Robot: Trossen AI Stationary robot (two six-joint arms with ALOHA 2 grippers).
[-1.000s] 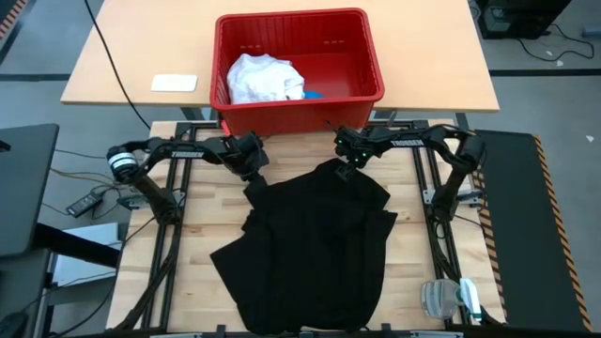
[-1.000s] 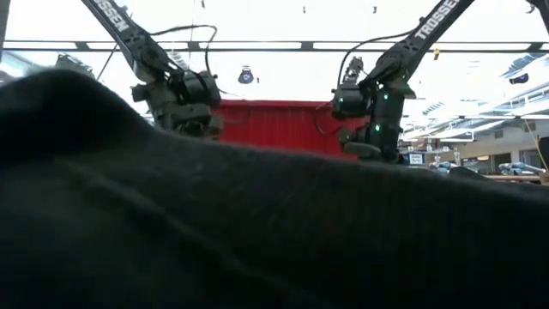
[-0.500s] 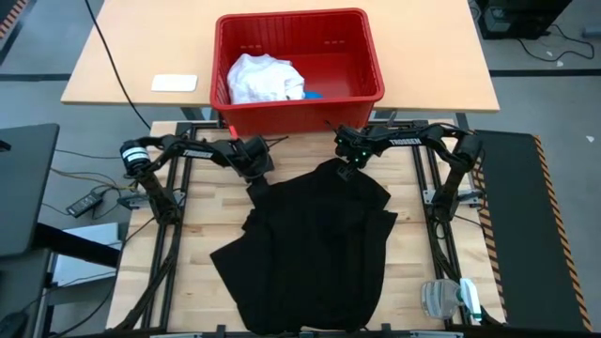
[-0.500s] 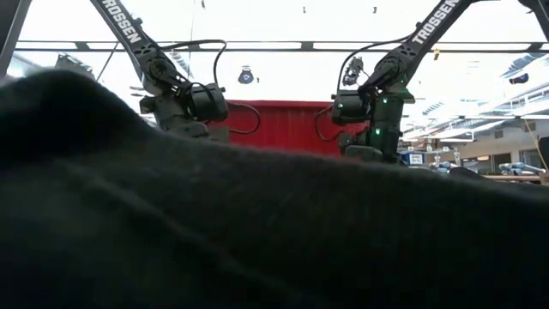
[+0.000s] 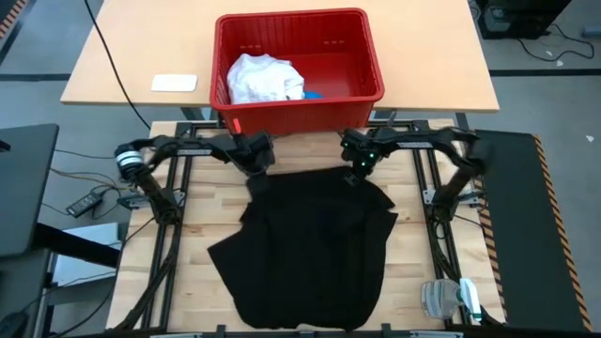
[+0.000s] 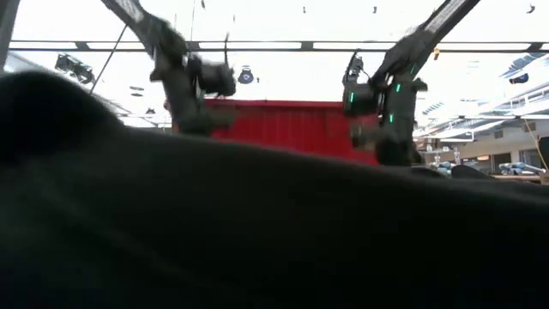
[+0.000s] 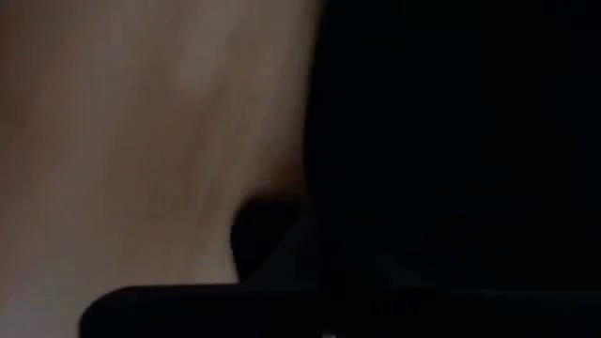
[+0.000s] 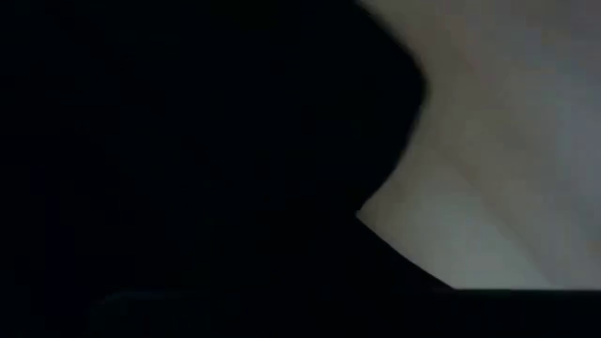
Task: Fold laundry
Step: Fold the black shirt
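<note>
Both arms have risen a little since a second ago, and the black garment's [image 5: 310, 244] top edge, peaked before, now runs straighter between them. The left gripper [image 5: 255, 167] and the right gripper [image 5: 357, 169] have each clenched on a top corner of that cloth, just below the red basket [image 5: 366, 99] at upper centre. The garment spreads over the wooden table [image 5: 192, 225] down to the bottom edge of the frame; the white T-shirt [image 5: 263, 77] and a small blue piece [image 5: 313, 94] lie in the basket.

Risk, as I judge it — each grip looks shallow, so a quick or uneven pull could slip a corner free, and the loose lower-left flap may drag and bunch.
</note>
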